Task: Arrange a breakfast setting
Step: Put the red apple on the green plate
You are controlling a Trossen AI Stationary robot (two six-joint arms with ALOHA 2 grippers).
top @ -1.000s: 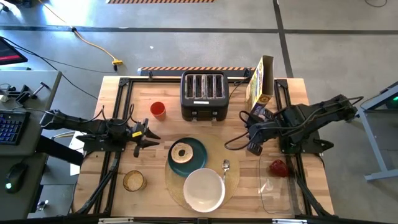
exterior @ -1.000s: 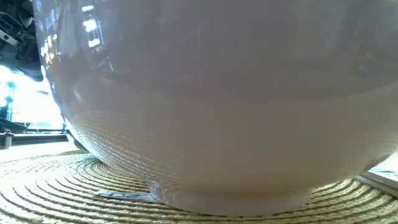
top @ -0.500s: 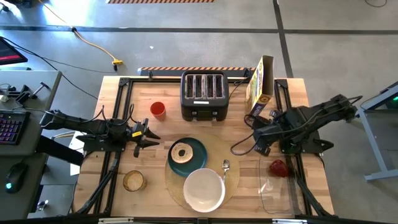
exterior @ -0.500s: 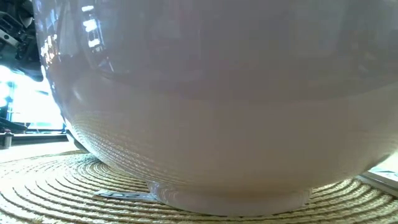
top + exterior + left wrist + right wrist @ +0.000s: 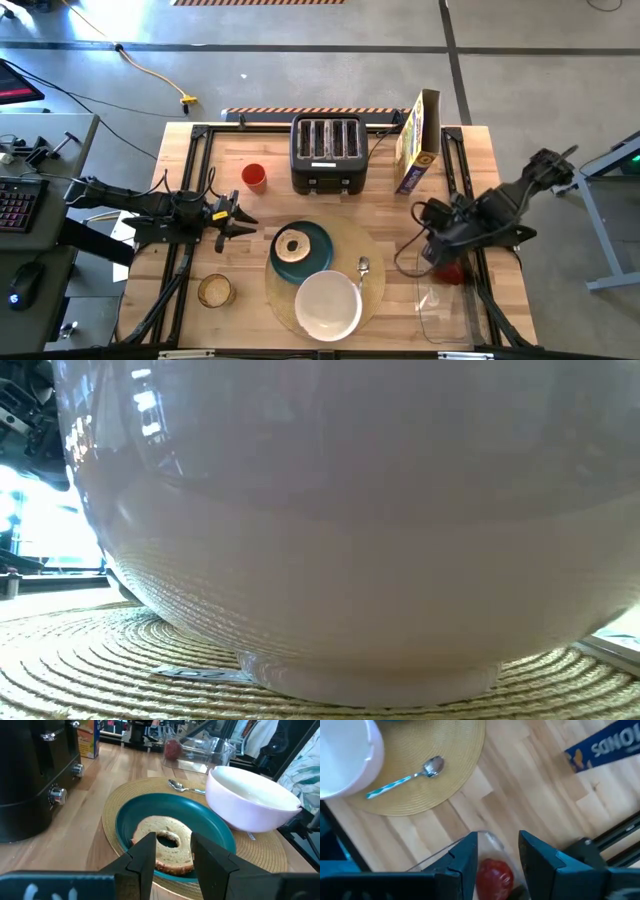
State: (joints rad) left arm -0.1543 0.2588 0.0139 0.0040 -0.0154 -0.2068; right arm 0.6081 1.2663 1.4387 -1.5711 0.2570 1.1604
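Note:
A round tan placemat (image 5: 372,240) lies at the table's near middle. On it sit a dark teal plate (image 5: 312,262) with a tan bagel half (image 5: 293,245), a white bowl (image 5: 328,305) and a small spoon (image 5: 363,268). The bowl fills the low view (image 5: 330,510). A small red food item (image 5: 452,273) lies at the far end of a clear container (image 5: 440,310), right of the mat. My right gripper (image 5: 497,855) is part open high above it. My left gripper (image 5: 240,215) is part open and empty left of the plate, pointing at the bagel (image 5: 165,842).
A black four-slot toaster (image 5: 325,152) stands at the far middle, a small red cup (image 5: 254,177) to its left and a cereal box (image 5: 418,140) to its right. A small round tan dish (image 5: 215,290) sits near left. Bare wood lies between mat and container.
My right gripper has gone toward the table's near edge and right, from beside the cereal box to above the red food item, and its arm has swung round. Nothing on the table has moved.

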